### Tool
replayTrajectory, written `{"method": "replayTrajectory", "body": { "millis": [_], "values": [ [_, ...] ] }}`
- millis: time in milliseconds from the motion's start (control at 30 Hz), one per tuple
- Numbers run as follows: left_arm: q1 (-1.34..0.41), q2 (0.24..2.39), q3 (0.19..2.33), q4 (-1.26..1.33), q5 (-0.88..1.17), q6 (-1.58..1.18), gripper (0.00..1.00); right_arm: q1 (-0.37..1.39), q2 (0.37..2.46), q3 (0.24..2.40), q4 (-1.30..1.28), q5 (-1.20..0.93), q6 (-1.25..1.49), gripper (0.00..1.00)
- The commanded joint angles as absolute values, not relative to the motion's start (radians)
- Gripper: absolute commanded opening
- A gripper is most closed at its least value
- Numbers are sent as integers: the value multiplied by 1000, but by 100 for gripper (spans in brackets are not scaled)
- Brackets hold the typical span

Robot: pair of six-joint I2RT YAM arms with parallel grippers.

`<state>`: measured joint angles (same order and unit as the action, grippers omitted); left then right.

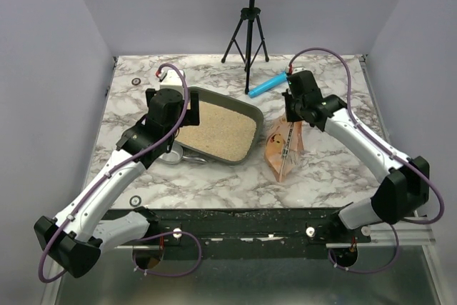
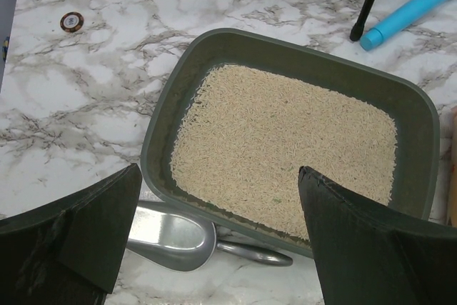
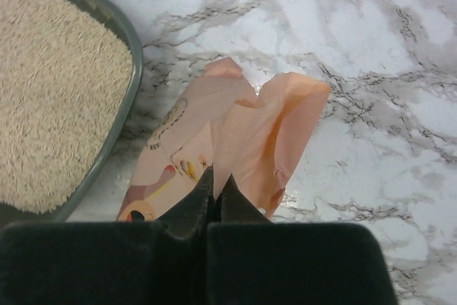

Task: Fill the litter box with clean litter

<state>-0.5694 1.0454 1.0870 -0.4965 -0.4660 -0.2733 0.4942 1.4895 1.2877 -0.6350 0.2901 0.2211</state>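
Litter box (image 2: 285, 51): shallow grey-green plastic tray with rounded corners, centre frame, holding fine beige litter (image 2: 285, 141). Left claw (image 2: 220, 176) spread wide, empty. Right claw (image 3: 214, 189) pinched tight on crinkly orange bag (image 3: 268, 126), whose near end is hidden. Surface (image 3: 371, 69) marble-patterned.

My top camera sits above and behind the rig and looks down and forward over the whole marble table (image 1: 214, 183) from well back. My left wrist camera looks down from close above the litter box (image 2: 161, 126). My right wrist camera hangs very near the orange-pink bag (image 3: 250, 126), and all three views share the box's rim nearest that bag.
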Motion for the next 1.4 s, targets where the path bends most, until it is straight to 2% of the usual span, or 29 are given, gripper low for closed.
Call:
{"method": "replayTrajectory", "body": {
  "millis": [0,200,367,600,767,1033,1367],
  "values": [
    [-565,1022,1078,-488,-442,-272,99,535,1353,1279,-646,186,80,1],
    [-564,1005,1075,-483,-428,-276,99,616,1212,1240,-658,160,20,1],
    [-565,994,1077,-485,-428,-278,99,739,1131,1288,-710,152,-64,1],
    [-564,963,1077,-483,-466,-287,99,992,1135,1419,-819,147,-138,1],
    [-563,934,1069,-477,-505,-288,99,1087,1157,1459,-833,60,-173,1],
    [-554,920,1065,-469,-508,-295,99,1123,1222,1440,-759,-52,-216,1],
    [-542,920,1066,-471,-500,-302,99,1100,1432,1499,-699,-38,-282,1]
  ]
}}
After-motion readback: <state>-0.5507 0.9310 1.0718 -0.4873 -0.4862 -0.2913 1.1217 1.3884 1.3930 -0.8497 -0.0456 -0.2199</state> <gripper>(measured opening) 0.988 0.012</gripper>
